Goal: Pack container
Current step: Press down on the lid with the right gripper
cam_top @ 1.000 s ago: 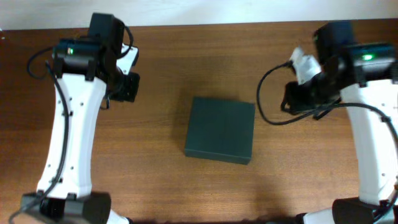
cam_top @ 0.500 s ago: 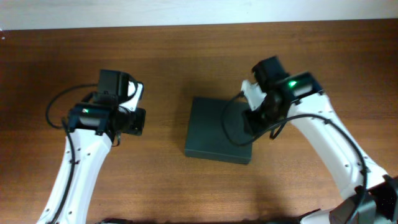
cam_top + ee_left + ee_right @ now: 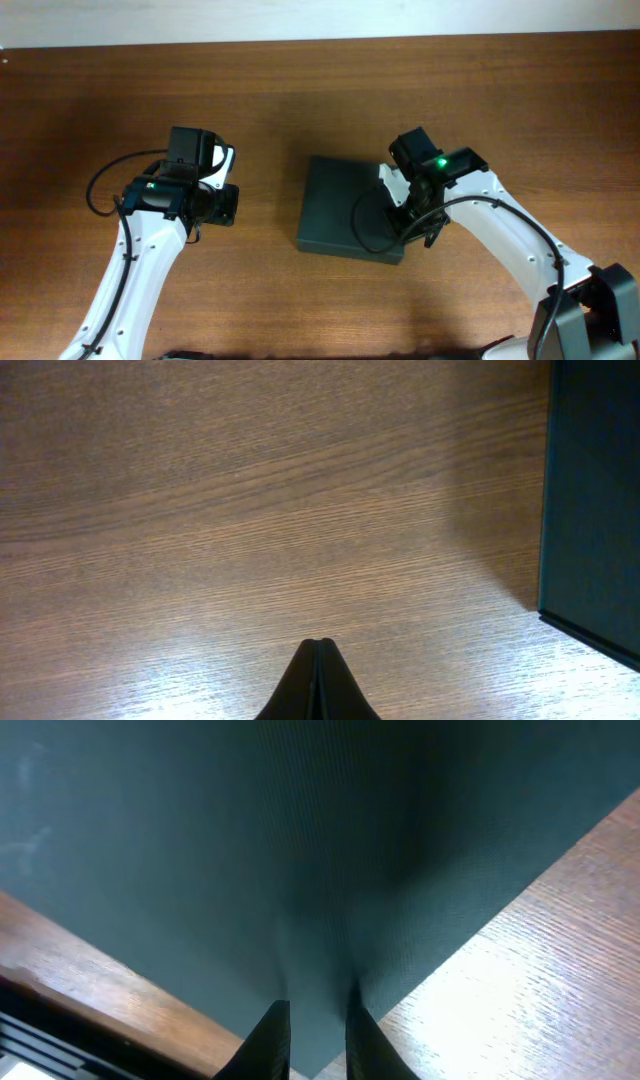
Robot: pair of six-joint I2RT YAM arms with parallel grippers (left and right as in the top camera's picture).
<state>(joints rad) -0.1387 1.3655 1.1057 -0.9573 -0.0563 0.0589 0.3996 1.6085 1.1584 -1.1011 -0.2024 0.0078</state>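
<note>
Hovering right gripper (image 3: 310, 1020): my fingers stand a narrow gap apart, holding nothing, low over the lid near its right edge.
Container (image 3: 345, 205): closed, lying flat on the table (image 3: 200, 510), between my two arms.
Step in hand: probably opening the lid. I should find its free edge and catch it squarely rather than skid on the matte top.
Left gripper (image 3: 318, 678): pinched shut, empty, near the container's left side, not touching.
Change: both arms have swung inward; the container has not moved.
</note>
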